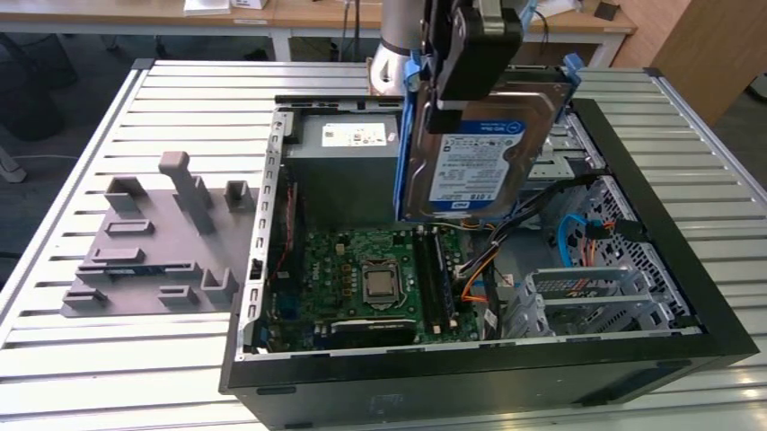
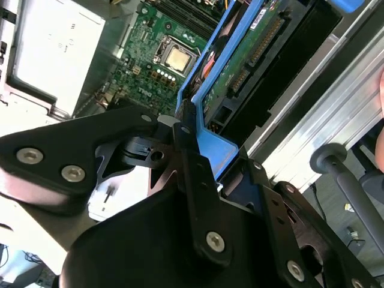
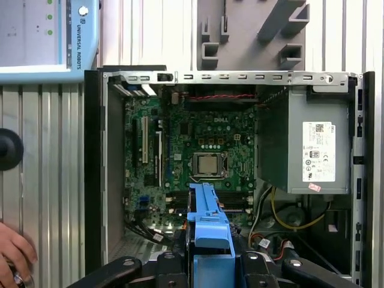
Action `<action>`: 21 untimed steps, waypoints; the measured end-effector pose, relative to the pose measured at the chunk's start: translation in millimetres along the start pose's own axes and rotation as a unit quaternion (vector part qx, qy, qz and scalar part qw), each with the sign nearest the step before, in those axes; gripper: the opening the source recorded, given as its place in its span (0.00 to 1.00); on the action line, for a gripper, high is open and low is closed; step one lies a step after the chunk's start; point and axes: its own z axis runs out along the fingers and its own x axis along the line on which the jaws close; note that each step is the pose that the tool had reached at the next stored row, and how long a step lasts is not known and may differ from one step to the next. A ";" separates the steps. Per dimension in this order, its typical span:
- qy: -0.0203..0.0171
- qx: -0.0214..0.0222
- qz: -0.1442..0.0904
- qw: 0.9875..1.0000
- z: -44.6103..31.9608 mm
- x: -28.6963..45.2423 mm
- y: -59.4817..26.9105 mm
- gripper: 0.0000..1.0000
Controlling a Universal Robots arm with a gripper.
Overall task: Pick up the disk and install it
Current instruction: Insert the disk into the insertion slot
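Note:
The disk (image 1: 477,160), a silver drive with a blue-and-white label and a blue carrier frame, hangs upright above the open computer case (image 1: 480,364). My gripper (image 1: 465,94) is shut on its upper edge. In the second wrist view the black fingers (image 2: 191,157) clamp the blue frame (image 2: 211,149), and the disk's green circuit side (image 2: 247,59) points sideways. In the first wrist view the disk's blue frame (image 3: 207,221) stands on edge between the gripper's black links (image 3: 207,267), over the motherboard (image 3: 204,150).
A grey slotted stand (image 1: 156,242) lies on the slatted table at the exterior view's left. Inside the case are a power supply (image 1: 348,142), a grey drive cage (image 1: 599,296) and loose cables. A person's hand (image 3: 12,255) rests beside the case.

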 end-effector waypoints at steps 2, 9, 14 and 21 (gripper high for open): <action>0.000 0.000 0.000 1.000 1.0 4.9 -0.1 0.36; 0.000 0.000 0.000 1.000 3.2 15.2 -3.9 0.36; 0.000 0.000 0.000 1.000 4.0 17.2 -14.7 0.36; 0.000 0.000 0.000 1.000 6.0 20.2 -22.9 0.36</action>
